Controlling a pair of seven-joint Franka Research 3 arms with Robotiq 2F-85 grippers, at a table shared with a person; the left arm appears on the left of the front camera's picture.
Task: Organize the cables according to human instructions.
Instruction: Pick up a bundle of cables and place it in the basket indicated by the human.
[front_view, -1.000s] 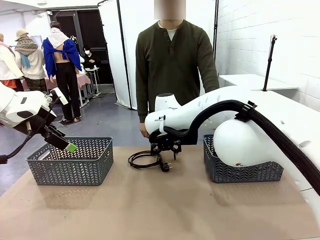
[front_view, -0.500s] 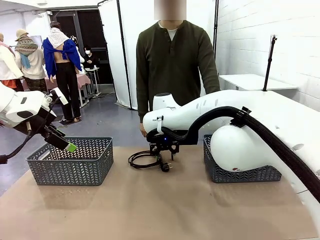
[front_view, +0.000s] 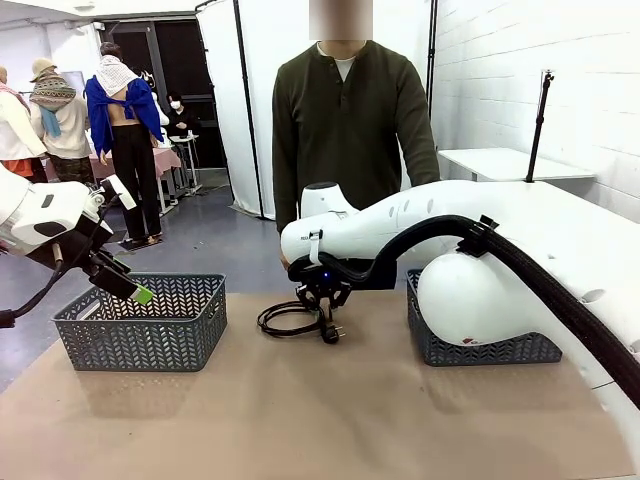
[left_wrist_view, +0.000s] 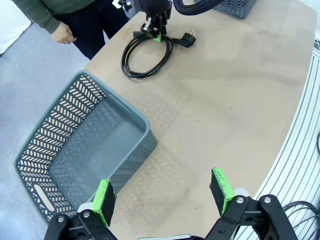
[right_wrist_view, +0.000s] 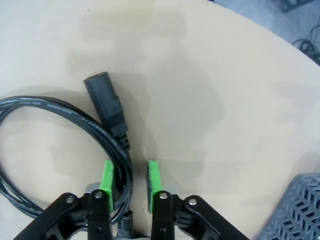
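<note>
Cable (front_view: 290, 319) lies on bench (front_view: 300, 420), mid-far, between two baskets: left basket (front_view: 143, 322) and right basket (front_view: 470, 345). Right gripper (front_view: 322, 301) above cable's right side, fingers (right_wrist_view: 106, 176) straddling strands. Person (front_view: 345, 130) behind bench. Left gripper (left_wrist_view: 162, 192) above left basket's near corner.

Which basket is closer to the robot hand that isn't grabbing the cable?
The left basket. The open left gripper hangs right over it, while the right basket sits across the table behind the other arm.
</note>
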